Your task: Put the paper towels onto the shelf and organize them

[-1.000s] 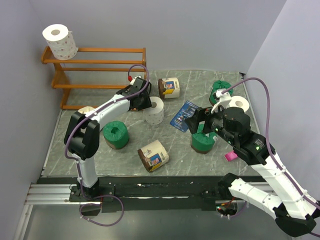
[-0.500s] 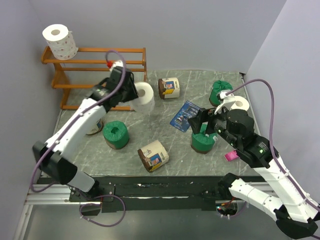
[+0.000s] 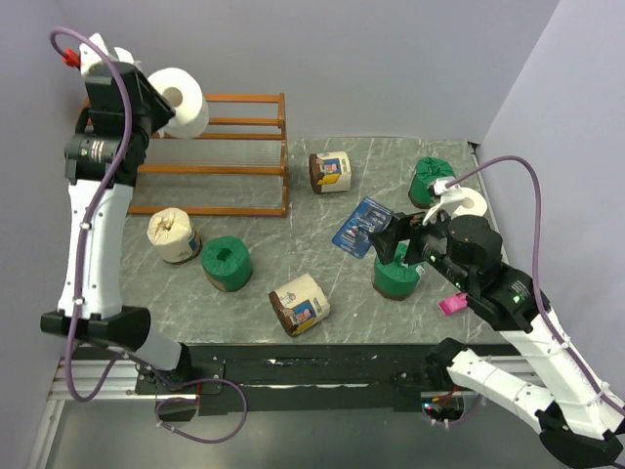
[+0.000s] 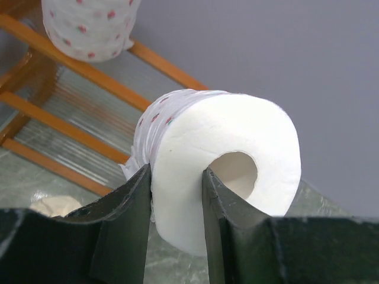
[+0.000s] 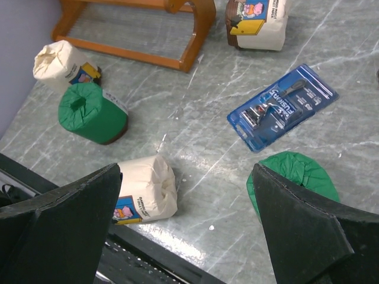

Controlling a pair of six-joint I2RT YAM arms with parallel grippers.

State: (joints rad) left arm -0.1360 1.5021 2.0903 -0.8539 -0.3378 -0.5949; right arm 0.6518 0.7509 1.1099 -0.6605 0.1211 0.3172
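The left claw (image 4: pixel 176 174) pinches the wall of a white roll (image 4: pixel 237 130) above the shelf (image 3: pixel 239 98). The roll is best lowered upright beside the dotted roll (image 4: pixel 89 29) on the shelf's top tier. The right claw (image 5: pixel 186 171) stands wide.

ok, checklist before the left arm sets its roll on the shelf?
1. Grip: left gripper shut on the white roll: ok.
2. Shelf standing upright: ok.
3. Free spot on the top tier beside the dotted roll: ok, the rail to its right is bare.
4. Held roll's height over the top tier: cannot tell.
5. Right gripper open, away from the shelf, near a green roll: ok.
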